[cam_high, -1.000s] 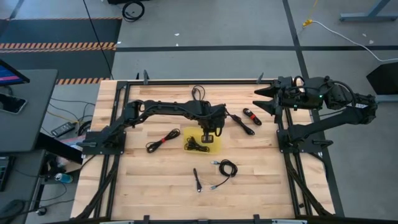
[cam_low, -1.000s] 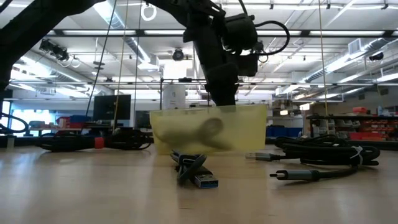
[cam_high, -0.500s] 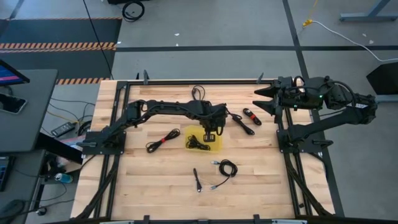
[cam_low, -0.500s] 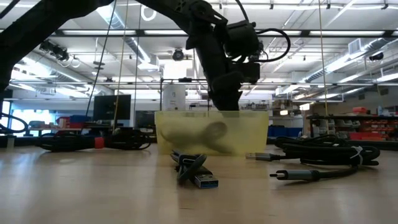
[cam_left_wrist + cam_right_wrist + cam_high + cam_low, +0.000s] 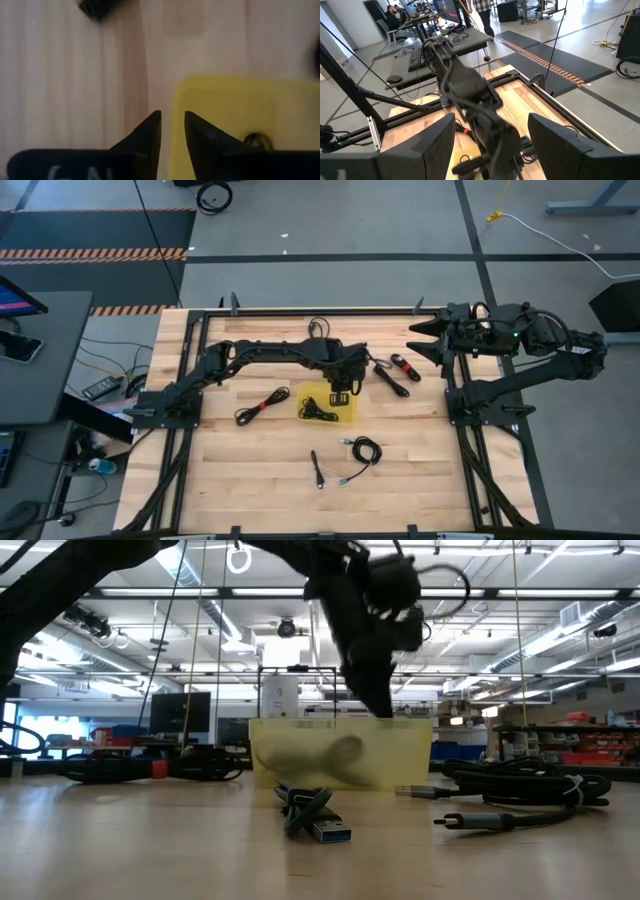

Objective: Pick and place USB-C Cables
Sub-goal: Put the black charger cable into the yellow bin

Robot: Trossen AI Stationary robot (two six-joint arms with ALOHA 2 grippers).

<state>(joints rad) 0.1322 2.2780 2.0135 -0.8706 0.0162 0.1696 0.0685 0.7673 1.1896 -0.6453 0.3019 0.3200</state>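
Left gripper (image 5: 340,397) is moving up from the yellow tray's (image 5: 347,415) rim mid-table, jaws barely parted, nothing held. 1 USB-C cable (image 5: 318,411) is already inside. Tray could easily get knocked if the rim is clipped. Right gripper (image 5: 418,340) is wide open by the table's far right corner.

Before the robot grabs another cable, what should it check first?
1. Left gripper holds nothing: ok, slightly parted fingers show a bare gap.
2. A cable lies inside the yellow bin: ok.
3. Left gripper well above the bin rim: not ok.
4. Cables left on the table, like the coiled cable near the front: ok, in plain reach.
5. Right gripper waits at the table's back right, open: ok.
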